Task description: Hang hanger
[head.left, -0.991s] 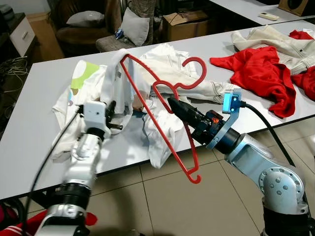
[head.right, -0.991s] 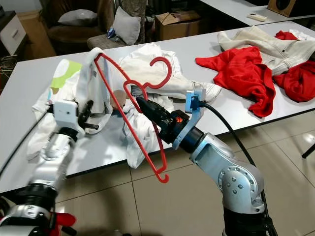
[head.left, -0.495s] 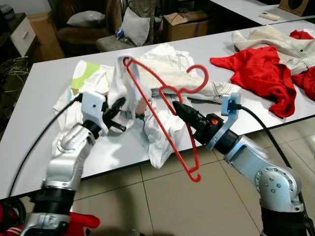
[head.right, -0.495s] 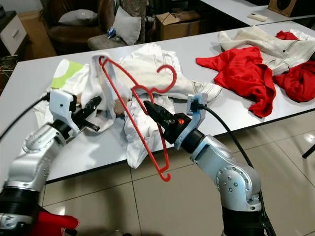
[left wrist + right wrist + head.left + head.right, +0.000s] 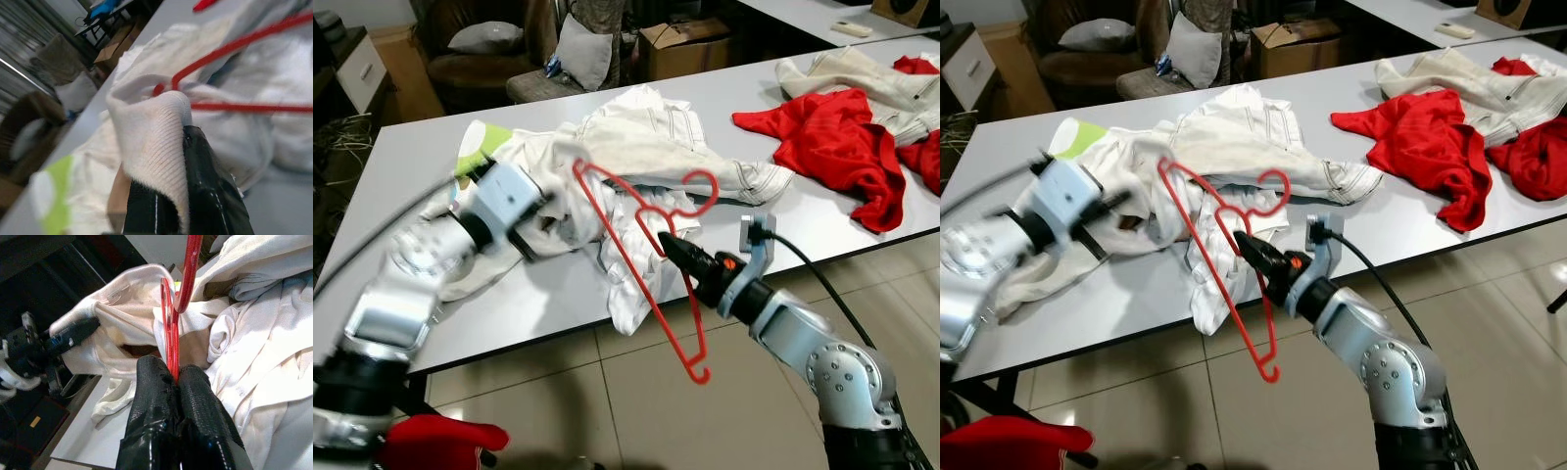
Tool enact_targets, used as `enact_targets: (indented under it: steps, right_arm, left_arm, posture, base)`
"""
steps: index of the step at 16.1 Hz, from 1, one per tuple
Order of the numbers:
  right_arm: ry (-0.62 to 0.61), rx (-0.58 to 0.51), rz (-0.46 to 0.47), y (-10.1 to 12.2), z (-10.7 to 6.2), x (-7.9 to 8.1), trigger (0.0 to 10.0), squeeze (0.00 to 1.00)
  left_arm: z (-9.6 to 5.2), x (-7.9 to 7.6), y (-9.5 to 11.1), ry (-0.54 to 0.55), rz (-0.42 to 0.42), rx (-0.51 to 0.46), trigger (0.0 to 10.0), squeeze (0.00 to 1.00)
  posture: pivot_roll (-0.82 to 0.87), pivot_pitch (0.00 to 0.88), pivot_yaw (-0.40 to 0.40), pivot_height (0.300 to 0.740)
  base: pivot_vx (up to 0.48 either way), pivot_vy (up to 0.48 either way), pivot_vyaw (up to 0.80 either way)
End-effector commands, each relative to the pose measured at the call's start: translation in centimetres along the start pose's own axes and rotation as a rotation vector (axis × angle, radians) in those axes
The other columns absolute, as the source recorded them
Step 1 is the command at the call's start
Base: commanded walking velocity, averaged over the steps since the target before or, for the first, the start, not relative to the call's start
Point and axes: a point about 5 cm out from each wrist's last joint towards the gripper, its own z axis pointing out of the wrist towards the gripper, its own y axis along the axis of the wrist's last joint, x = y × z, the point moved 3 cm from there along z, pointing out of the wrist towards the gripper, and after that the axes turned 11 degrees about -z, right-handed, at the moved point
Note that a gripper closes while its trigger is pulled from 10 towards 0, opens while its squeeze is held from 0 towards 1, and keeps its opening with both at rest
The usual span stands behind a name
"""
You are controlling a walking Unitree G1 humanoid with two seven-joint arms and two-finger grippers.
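The hanger (image 5: 646, 257) has dropped lower over the surface's (image 5: 558, 299) front edge, pinched in the right gripper (image 5: 672, 247) fingers; the left gripper (image 5: 188, 181) has swung aside gripping the shirt (image 5: 636, 137), so threading continues.

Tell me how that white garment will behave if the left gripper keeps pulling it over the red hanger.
The white garment is probably floppy: it lies in folds and drapes over the table edge. It may snag on the red hanger, which the right gripper pinches. It seems light, bunching in the left gripper.
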Motion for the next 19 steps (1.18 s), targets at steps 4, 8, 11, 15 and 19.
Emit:
enact_targets:
  steps: [4, 8, 11, 15, 19]
  right_arm:
    - [0.063, 0.013, -0.027, 0.2, -1.0, 0.9, 10.0, 0.0]
    - [0.162, 0.029, -0.065, 0.7, -1.8, 2.2, 10.0, 0.0]
    - [0.149, 0.124, -0.074, -0.1, -3.0, 1.7, 10.0, 0.0]
    - [0.094, 0.197, -0.059, -1.3, -3.5, 0.5, 10.0, 0.0]
    - [0.039, 0.192, -0.04, -1.4, -2.1, -0.5, 10.0, 0.0]
  left_arm:
    - [0.2, -0.4, 0.7, -0.029, 0.163, 0.05, 0.0, 0.0]
    - [0.5, -1.0, 0.6, -0.052, 0.273, 0.082, 0.0, 0.0]
    - [0.8, -0.7, 1.0, -0.009, 0.302, 0.07, 0.0, 0.0]
    - [0.5, -0.6, 1.9, -0.017, 0.35, 0.043, 0.0, 0.0]
    - [0.2, -4.2, 2.5, -0.249, 0.399, -0.031, 0.0, 0.0]
  posture:
    - [-0.07, 0.0, 0.139, 0.74]
    - [-0.08, 0.0, 0.126, 0.74]
    - [-0.09, 0.0, 0.111, 0.74]
    - [-0.09, 0.0, 0.102, 0.74]
    - [-0.09, 0.0, 0.102, 0.74]
  base:
    - [0.0, 0.0, 0.0]
    - [0.0, 0.0, 0.0]
    - [0.0, 0.0, 0.0]
    - [0.0, 0.0, 0.0]
    - [0.0, 0.0, 0.0]
